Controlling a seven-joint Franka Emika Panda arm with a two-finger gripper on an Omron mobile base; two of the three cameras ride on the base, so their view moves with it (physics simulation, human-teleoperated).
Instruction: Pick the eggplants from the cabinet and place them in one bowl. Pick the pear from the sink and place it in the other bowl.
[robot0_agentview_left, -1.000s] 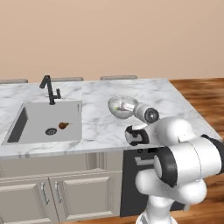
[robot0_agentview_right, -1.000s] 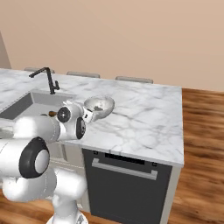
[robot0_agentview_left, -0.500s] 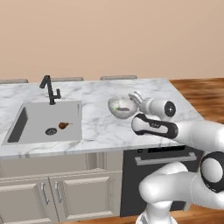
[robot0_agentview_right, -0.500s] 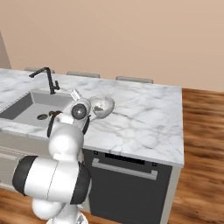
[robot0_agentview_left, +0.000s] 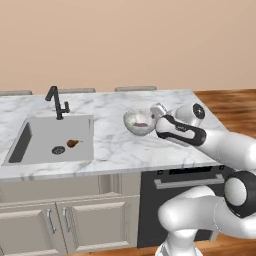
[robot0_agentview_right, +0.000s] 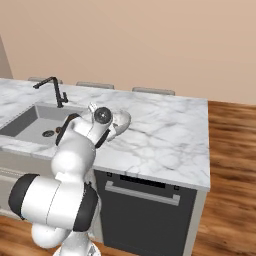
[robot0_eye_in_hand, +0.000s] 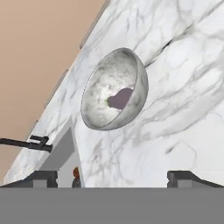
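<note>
Eggplant (robot0_eye_in_hand: 120, 98), purple with a green end, lies inside the marble bowl (robot0_agentview_left: 138, 122) that stands near the middle of the worktop (robot0_agentview_left: 115, 145), between the sink (robot0_agentview_left: 50, 140) and the right edge. The jaws of the gripper (robot0_agentview_left: 159, 111) stand wide apart and empty, just beside the bowl on its right side in the left base view. Both dark fingertips (robot0_eye_in_hand: 186, 178) show in the hand view with the bowl ahead of them, apart from it. The pear (robot0_agentview_left: 73, 143) rests on the sink floor next to the drain (robot0_agentview_left: 58, 149). A black faucet (robot0_agentview_left: 57, 101) rises at the sink's back edge.
</note>
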